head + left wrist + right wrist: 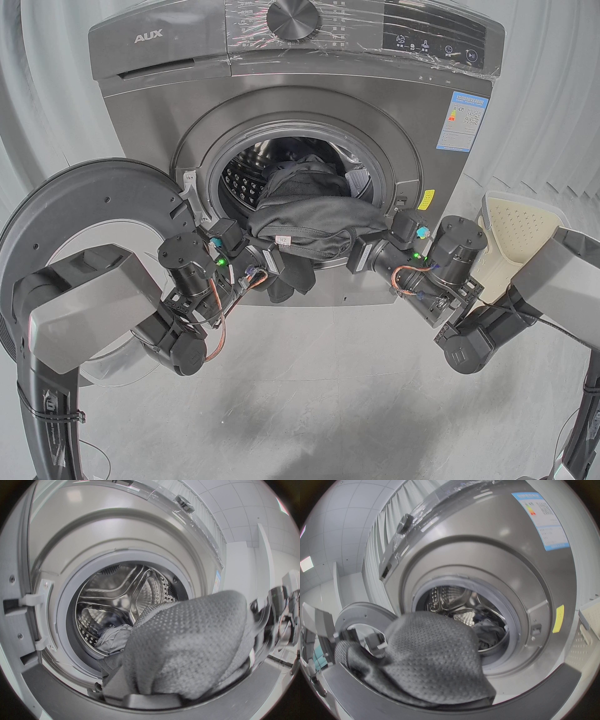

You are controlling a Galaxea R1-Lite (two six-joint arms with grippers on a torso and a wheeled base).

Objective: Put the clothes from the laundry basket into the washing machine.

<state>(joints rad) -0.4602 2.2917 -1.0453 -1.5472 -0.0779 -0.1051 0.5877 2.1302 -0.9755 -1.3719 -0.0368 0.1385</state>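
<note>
Garment (315, 220) is lying across the washer's (156, 119) mouth, its long axis running 9 to 3 o'clock. Its bulk is outside the drum (247, 178), with one tail hanging toward 6. Its ends are resting on the left gripper (270, 255) and right gripper (361, 251), both equally near. Both are clamping it.

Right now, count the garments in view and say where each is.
2. A dark mesh garment hangs over the front rim of the washing machine; a crumpled grey garment lies inside the drum. Others may be hidden behind them.
</note>
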